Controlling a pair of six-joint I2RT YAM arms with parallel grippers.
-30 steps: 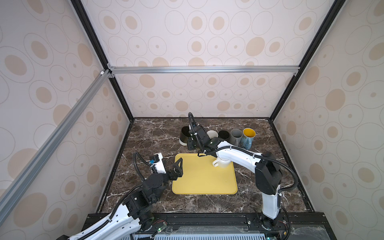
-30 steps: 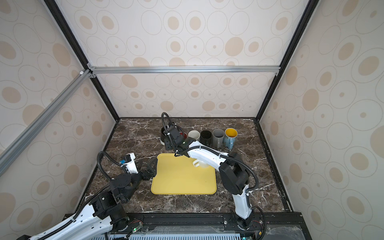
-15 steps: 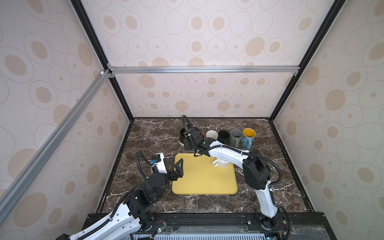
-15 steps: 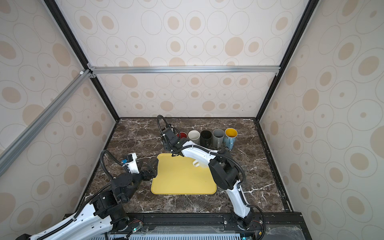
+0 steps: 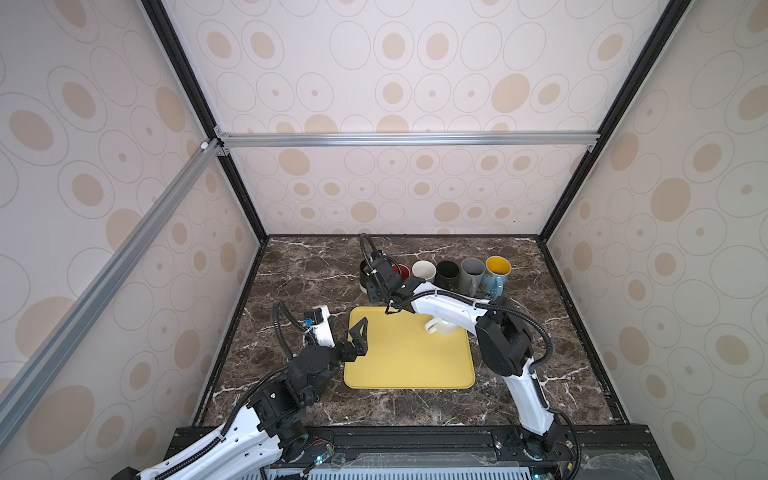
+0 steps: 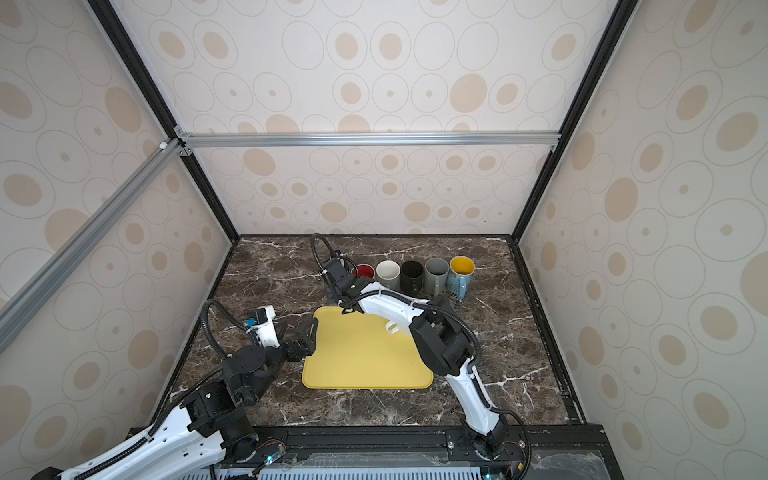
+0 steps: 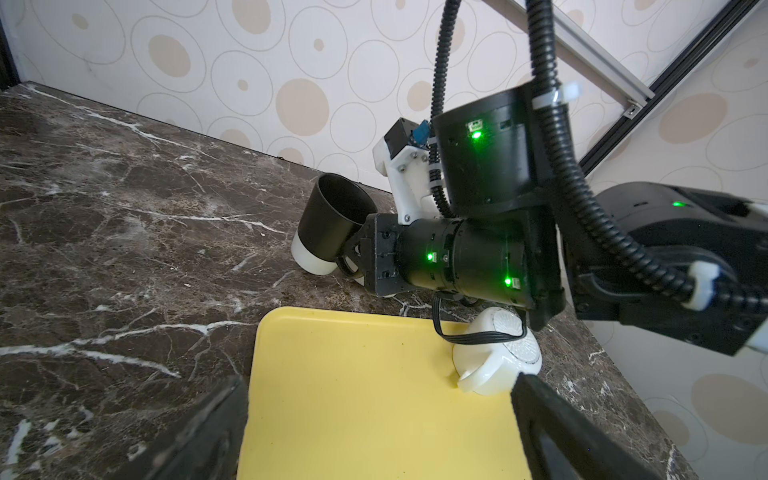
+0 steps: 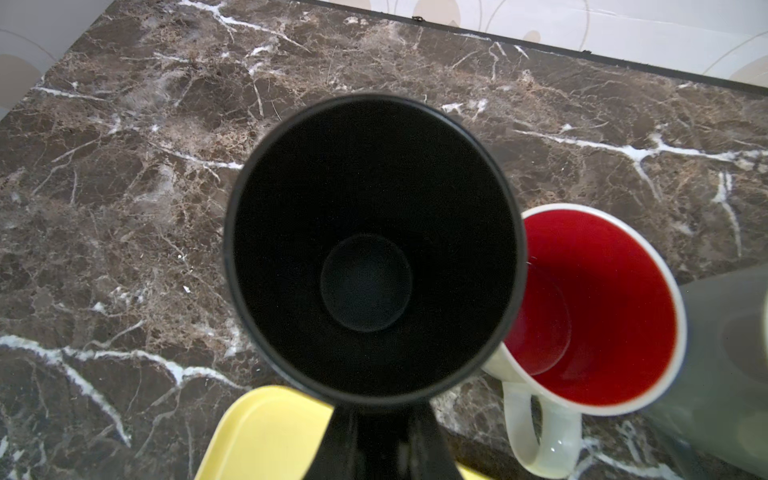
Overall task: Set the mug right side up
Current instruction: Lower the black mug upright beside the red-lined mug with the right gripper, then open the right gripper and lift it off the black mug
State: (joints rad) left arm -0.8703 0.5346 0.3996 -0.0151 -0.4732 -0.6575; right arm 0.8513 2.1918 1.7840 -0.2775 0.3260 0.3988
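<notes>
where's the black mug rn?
In a top view the black mug is at the left end of the back row, beside the red-lined mug, past the yellow tray; the right tool grips its handle.

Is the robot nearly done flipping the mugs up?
Not quite. A row of five mugs already stands mouth-up at the back. The right gripper is shut on the handle of a black mug, mouth up, beside the red-lined mug; it is not released yet. The white mug on the yellow tray is upside down, so that flip is left. The left gripper hovers open.
</notes>
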